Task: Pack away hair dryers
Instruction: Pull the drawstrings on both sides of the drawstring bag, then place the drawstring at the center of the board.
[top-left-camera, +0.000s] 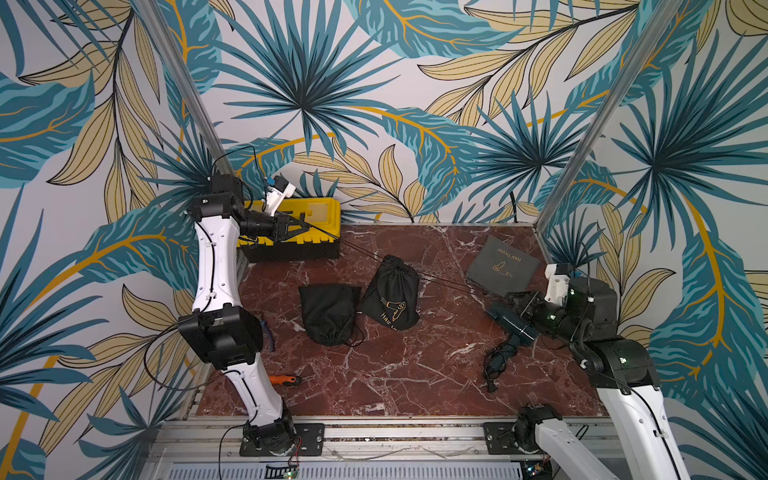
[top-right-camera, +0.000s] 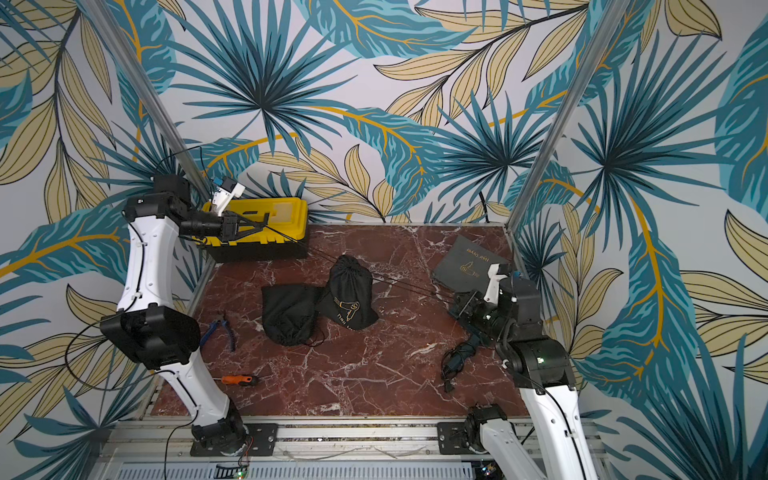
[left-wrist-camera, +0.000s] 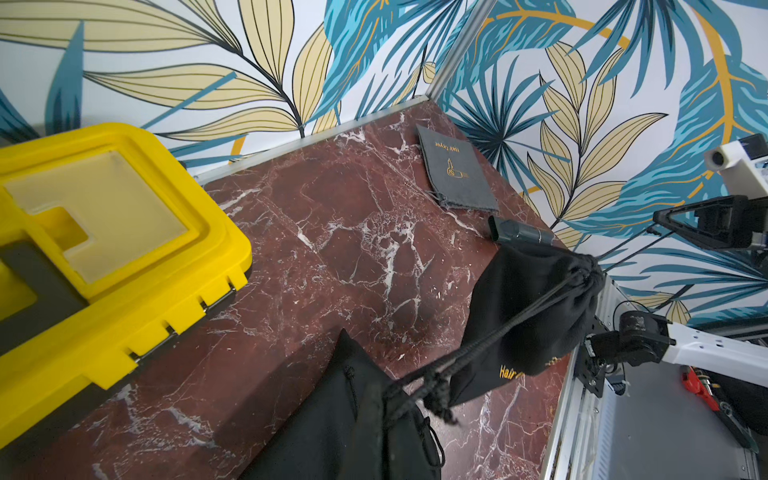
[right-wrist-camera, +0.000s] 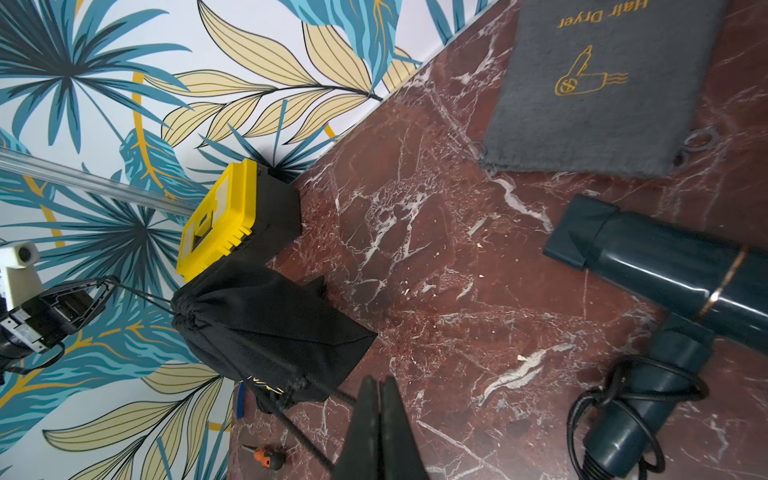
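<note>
One dark teal hair dryer (top-left-camera: 513, 322) (right-wrist-camera: 673, 270) lies on the marble table beside my right gripper, its cord wound round the handle. In both top views a bulging black "Hair Dryer" pouch (top-left-camera: 392, 293) (top-right-camera: 349, 295) stands mid-table with its mouth cinched. Its drawstrings (left-wrist-camera: 498, 336) run taut to both sides. My left gripper (top-left-camera: 307, 226) (left-wrist-camera: 386, 399), over the toolbox, is shut on one drawstring end. My right gripper (top-left-camera: 513, 297) (right-wrist-camera: 379, 386) is shut on the other end. No other hair dryer shows.
A yellow toolbox (top-left-camera: 291, 228) stands closed at the back left. A second full black pouch (top-left-camera: 328, 313) lies beside the first. A flat grey pouch (top-left-camera: 503, 266) lies at the back right. An orange screwdriver (top-left-camera: 284, 380) and blue-handled pliers (top-right-camera: 218, 328) lie near the left arm.
</note>
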